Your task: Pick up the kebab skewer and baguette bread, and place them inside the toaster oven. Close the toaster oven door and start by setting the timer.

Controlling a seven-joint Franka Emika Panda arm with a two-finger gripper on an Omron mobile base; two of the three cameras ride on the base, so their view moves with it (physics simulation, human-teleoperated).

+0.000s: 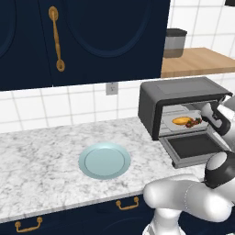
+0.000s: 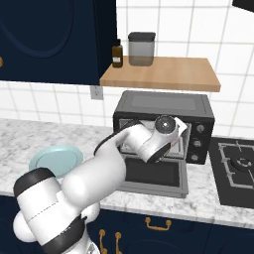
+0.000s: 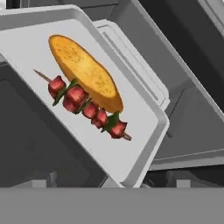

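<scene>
- Looking through the left base view, I see the toaster oven [image 1: 183, 98] standing at the right end of the marble worktop [image 1: 41, 160], back against the tiled wall.
- The toaster oven door [image 1: 195, 148] is dropped fully open, lying flat toward the worktop's front edge.
- Inside the cavity I see a pale grey tray [image 3: 131, 148]; the baguette bread [image 3: 85, 72] and the kebab skewer [image 3: 85, 105] both lie on it.
- In the hand view the two lie side by side and touching along their length, the skewer just beside the loaf's edge, with small green bits between its red chunks.
- From the left base view I read the same pair as an orange loaf [image 1: 181, 120] with the dark red skewer [image 1: 194, 122] at its right end.
- I place the end effector [image 1: 212, 114] at the oven's mouth, right of the tray; my arm's wrist blocks it, so I cannot tell whether the fingers are spread or closed.
- It holds nothing that I can see; both food items rest free on the tray.
- A light blue plate [image 1: 104, 160] sits near the worktop's front edge, well apart from the oven to its left.
- In the right base view the oven's knobs [image 2: 200, 136] run down its right side, and a wooden shelf [image 2: 161, 73] above carries a dark bottle [image 2: 117, 53] and a grey canister [image 2: 141, 48].
</scene>
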